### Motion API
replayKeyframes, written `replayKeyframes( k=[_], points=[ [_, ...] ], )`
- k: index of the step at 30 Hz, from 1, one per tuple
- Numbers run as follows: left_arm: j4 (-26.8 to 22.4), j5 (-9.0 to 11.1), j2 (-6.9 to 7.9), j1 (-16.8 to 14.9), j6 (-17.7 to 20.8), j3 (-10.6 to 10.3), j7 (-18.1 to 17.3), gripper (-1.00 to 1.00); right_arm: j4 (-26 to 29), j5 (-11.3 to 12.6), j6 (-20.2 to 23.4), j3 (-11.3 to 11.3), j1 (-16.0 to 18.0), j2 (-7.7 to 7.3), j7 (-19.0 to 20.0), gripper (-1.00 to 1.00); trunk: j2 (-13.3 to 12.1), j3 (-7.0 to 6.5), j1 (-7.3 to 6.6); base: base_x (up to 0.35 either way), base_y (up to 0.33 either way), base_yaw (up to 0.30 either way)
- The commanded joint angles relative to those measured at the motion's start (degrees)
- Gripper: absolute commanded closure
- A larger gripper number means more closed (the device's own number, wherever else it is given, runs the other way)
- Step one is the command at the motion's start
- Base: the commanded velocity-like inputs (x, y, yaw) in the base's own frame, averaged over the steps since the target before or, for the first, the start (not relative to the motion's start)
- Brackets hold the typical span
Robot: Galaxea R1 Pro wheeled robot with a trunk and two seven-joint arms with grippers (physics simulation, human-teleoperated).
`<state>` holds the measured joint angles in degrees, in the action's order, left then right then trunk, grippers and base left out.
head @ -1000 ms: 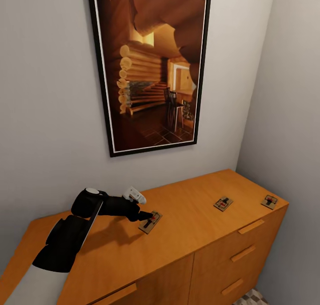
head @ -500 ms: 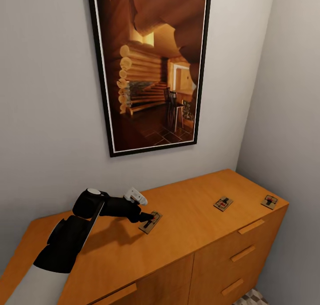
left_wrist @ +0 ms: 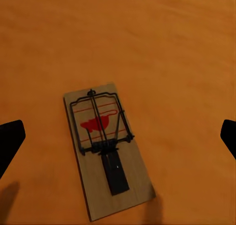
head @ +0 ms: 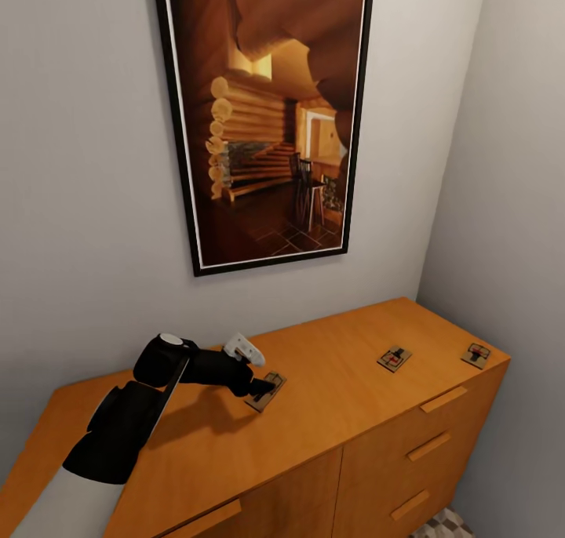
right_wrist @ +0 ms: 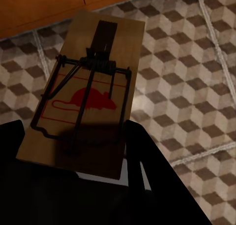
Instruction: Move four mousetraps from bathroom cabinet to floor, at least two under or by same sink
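Three mousetraps lie on top of the orange-brown cabinet (head: 345, 397): one (head: 266, 390) near the middle, one (head: 394, 358) further right and one (head: 475, 355) at the right end. My left gripper (head: 267, 383) hovers right over the middle trap. In the left wrist view that mousetrap (left_wrist: 105, 146) lies flat between my wide-open fingertips (left_wrist: 11, 140), untouched. My right gripper (right_wrist: 78, 161) is shut on another mousetrap (right_wrist: 83, 97), held above the cube-patterned bathroom floor (right_wrist: 187, 82) beside the cabinet's base (right_wrist: 44, 8).
A large framed picture (head: 267, 114) hangs on the wall behind the cabinet. A grey side wall (head: 510, 209) closes off the right end. Drawer handles (head: 442, 400) line the cabinet front. A strip of tiled floor (head: 446, 524) shows at the lower right.
My left arm has crept a little forward and right, bringing the gripper closer over the middle mousetrap. The traps on the cabinet have not moved.
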<state>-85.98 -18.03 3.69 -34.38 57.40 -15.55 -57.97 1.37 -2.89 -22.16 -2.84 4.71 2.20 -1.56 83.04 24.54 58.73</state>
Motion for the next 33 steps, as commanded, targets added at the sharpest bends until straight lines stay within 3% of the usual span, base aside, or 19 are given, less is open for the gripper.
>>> replayKeyframes(
  k=[1,33],
  points=[
    [-0.1,-0.6,0.01,0.0,0.3,-0.2,-0.6,-1.0,0.0,-0.2,-0.2,-0.2,0.0,0.0,-0.2,1.0,0.0,0.11,0.0,0.0,0.0,0.0],
    [0.3,-0.7,0.09,0.0,0.3,-0.7,-0.6,-1.0,0.0,-0.2,-0.2,-0.2,0.0,0.0,-0.2,1.0,0.0,1.63,0.0,0.0,0.0,0.0]
  ],
)
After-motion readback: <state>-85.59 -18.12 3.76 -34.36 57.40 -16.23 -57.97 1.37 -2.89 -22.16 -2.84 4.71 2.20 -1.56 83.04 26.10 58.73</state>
